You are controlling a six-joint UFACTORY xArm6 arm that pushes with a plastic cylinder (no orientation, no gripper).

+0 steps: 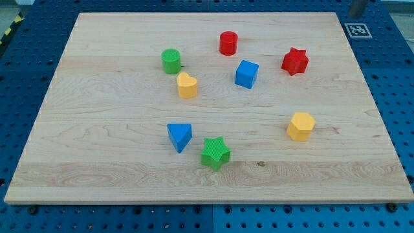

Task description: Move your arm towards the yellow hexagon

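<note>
On a pale wooden board (97, 149) set over a blue pegboard table (26, 58), eight small coloured blocks lie scattered, each standing apart from the others. The yellow hexagon (301, 125), the block named in the task, sits alone toward the view's right, a little below the board's middle height. The rod's tip shows at the top right edge of the view, just off the board's corner and away from all the blocks, though whether it is moving and how high it is held cannot be told.

Near the view's top stands a red cylinder (228, 43), with a red star (295, 61) to its right and a blue cube (246, 74) between and below the two. To the left, a green cylinder (171, 61) stands just above a second yellow block (187, 85), whose rounded shape is hard to make out. Lower on the board, a blue triangle (179, 136) lies close beside a green star (215, 153), the pair near but not touching.

A small black-and-white marker tag (356, 29) sits on the table just off the board's top right corner.
</note>
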